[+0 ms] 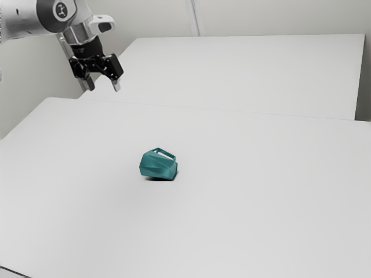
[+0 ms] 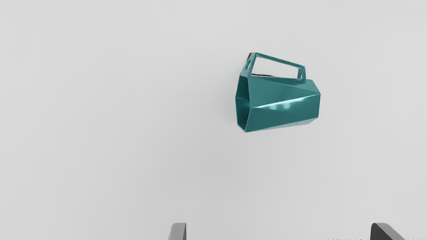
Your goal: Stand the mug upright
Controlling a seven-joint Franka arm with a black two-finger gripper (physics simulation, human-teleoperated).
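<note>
Mug (image 2: 283, 106) on its side, on wht tbl (image 1: 261, 214), fingers (image 1: 116, 86) spread w/ nothing held

The mug (image 2: 283, 110) was teal, its handle (image 2: 280, 60) the same colour, with a pale sheen along one side and darker teal inside. The tabletop (image 1: 232, 226) was plain whitish grey, the Franka arm (image 1: 20, 17) white and grey, the two-finger gripper (image 1: 104, 87) black with grey fingertips (image 2: 176, 233).

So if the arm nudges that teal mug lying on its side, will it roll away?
Probably not far: the mug has flat facets, and its jutting handle would likely block a full turn. It looks stiff, given its crisp edges, though its shine hints it could be slippery.
</note>
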